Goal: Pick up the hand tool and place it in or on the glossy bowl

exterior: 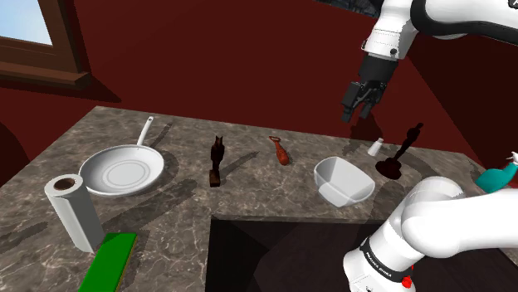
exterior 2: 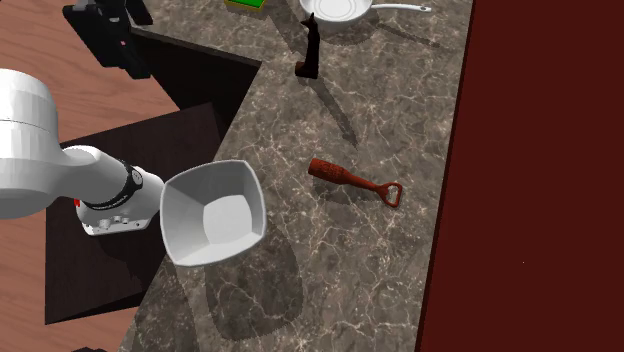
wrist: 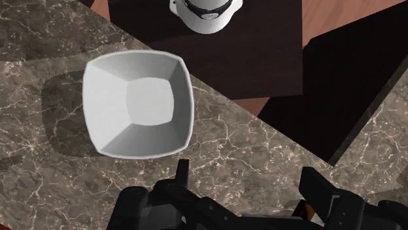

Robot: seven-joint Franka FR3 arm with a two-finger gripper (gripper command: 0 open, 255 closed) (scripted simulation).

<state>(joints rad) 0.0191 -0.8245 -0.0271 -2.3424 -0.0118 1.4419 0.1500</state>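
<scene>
Where held high over the near side of the marbled tabletop (exterior: 274, 195): end effector (exterior: 359, 104), black fingers (wrist: 182, 173) wide apart, nothing between them.

Hand tool (exterior 2: 352, 181): bottle opener, reddish-brown handle, lying flat on the tabletop, apart from the bowl (exterior: 343, 181), between it and a dark figurine (exterior: 217, 160) in the shoulder view.

Bowl: white, upright, empty, at the tabletop's near edge.

Also on the tabletop: white frying pan (exterior: 124, 170), paper towel roll (exterior: 75, 211), green block (exterior: 112, 259), small white shaker (exterior: 376, 147), dark statuette (exterior: 403, 153), teal spray bottle (exterior: 498, 176).
</scene>
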